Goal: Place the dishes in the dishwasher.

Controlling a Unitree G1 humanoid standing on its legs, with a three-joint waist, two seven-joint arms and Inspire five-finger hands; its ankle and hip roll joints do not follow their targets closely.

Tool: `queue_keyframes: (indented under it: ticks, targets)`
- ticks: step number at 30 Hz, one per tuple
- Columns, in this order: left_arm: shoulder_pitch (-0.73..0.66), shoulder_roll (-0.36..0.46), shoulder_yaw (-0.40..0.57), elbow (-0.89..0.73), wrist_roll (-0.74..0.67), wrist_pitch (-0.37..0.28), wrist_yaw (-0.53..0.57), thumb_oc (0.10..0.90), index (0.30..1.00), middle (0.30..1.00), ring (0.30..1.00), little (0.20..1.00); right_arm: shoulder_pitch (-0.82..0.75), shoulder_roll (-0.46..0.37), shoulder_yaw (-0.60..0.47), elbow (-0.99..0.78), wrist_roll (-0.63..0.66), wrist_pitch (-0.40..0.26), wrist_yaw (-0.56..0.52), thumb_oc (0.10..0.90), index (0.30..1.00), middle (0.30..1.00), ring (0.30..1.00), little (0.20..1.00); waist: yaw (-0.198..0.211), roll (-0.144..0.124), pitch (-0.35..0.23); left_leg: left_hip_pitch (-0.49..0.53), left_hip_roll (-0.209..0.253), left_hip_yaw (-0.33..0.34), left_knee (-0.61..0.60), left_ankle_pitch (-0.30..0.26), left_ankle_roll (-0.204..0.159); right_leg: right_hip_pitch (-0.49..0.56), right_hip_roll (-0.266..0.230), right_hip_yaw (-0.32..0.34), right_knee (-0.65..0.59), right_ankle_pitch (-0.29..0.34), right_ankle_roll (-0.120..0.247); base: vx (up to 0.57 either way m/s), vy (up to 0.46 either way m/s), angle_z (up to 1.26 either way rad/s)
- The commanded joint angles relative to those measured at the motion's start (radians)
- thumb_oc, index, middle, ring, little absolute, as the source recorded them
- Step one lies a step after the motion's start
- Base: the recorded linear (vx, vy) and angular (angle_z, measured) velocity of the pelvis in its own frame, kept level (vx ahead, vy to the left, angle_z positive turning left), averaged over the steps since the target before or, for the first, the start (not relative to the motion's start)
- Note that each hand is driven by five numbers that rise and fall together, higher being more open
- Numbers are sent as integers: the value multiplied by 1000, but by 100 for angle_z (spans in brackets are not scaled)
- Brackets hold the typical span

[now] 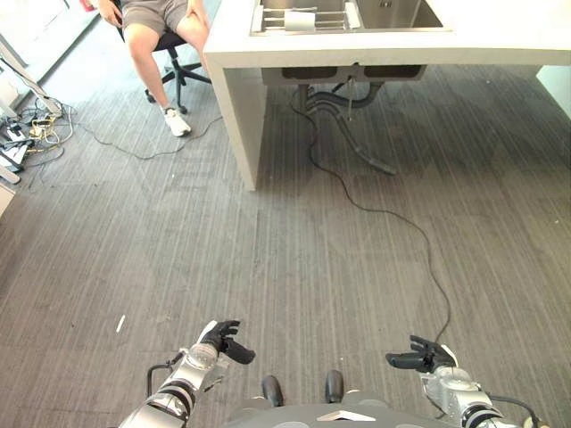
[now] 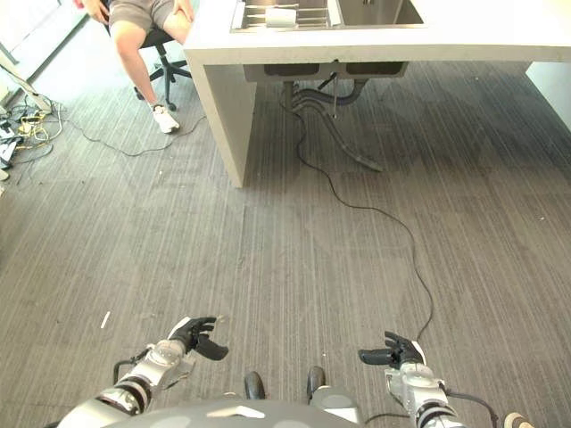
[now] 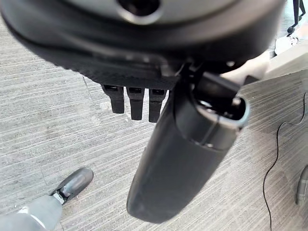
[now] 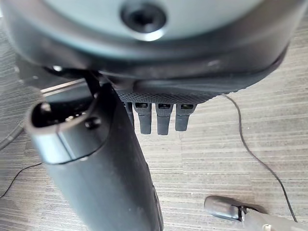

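Note:
A white counter [image 1: 401, 45] stands far ahead, with a steel sink [image 1: 397, 12] set into it. Beside the basin a wire rack [image 1: 277, 18] holds one white dish [image 1: 299, 20] lying on its side. My left hand [image 1: 220, 340] hangs low over the grey floor, open and empty, its fingers [image 3: 136, 102] straight past the thumb [image 3: 183, 159]. My right hand [image 1: 426, 357] is level with it on the other side, also open with nothing in it, fingers [image 4: 163, 118] straight.
A person sits on a rolling office chair [image 1: 174, 58] at the counter's left end, one shoe [image 1: 177, 122] on the floor. Grey drain pipes [image 1: 343, 120] hang under the sink. A tangle of cables [image 1: 31, 134] lies at the far left.

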Motion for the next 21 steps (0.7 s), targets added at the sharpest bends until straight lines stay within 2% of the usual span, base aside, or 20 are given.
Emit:
queue_keyframes:
  ticks: [1, 9, 13, 14, 16, 21]
  targets:
    - [-87, 16, -30, 42, 17, -34, 15, 800, 900, 900, 900, 900, -35, -20, 2, 1, 42, -55, -1, 800, 900, 900, 900, 900, 7, -26, -39, -16, 9, -4, 2, -35, -57, -16, -75, 3, 11, -20, 135, 0, 0, 0]
    - [-94, 3, -41, 57, 17, -26, 31, 800, 900, 900, 900, 900, -44, -3, 21, 48, 34, -53, -10, 800, 900, 900, 900, 900, 3, -32, -39, -19, 12, -6, 2, -31, -60, -23, -72, 5, 11, -19, 131, 0, 0, 0]
    - [-91, -4, -28, 66, -22, -20, 36, 800, 900, 900, 900, 900, -52, 8, 27, 69, 34, -45, -17, 800, 900, 900, 900, 900, -6, -34, -21, -32, 15, -3, 2, -24, -60, -41, -69, 15, 11, -11, 128, -23, -10, -1]
    - [-85, -7, -21, 66, -48, -20, 39, 800, 900, 900, 900, 900, -64, 19, 37, 77, 25, -40, -25, 800, 900, 900, 900, 900, -16, -34, 5, -57, 19, 1, 2, -14, -59, -75, -67, 28, 16, 0, 127, -74, -27, -4]
    - [-83, -10, -16, 67, -62, -21, 47, 800, 900, 900, 900, 900, -79, 24, 51, 78, 8, -41, -36, 800, 900, 900, 900, 900, -21, -31, 20, -86, 22, 7, 2, -6, -59, -108, -64, 34, 15, 12, 127, -97, -38, -8]
    - [-73, -17, -14, 92, -60, -12, 45, 800, 900, 900, 900, 900, -90, 28, 63, 103, -10, -28, -38, 800, 900, 900, 900, 900, -28, -25, 32, -94, 26, 20, 2, -3, -61, -119, -60, 40, 15, 10, 124, 59, -65, -17]
